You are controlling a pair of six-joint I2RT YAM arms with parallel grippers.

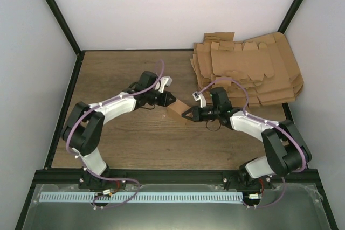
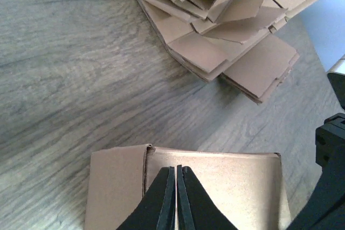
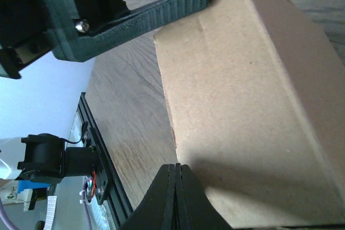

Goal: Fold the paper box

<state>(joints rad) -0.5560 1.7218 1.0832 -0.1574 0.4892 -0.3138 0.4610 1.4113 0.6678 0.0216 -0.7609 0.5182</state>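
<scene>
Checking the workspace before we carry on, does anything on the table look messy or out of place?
Yes: the pile of flat cardboard sheets in the far right corner is fanned out crookedly, with sheets skewed at different angles. The small box in the middle looks intact.

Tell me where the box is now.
In the top view the box lies on the table between the left end effector and the right end effector; the sheet pile is behind it, to the right.
</scene>
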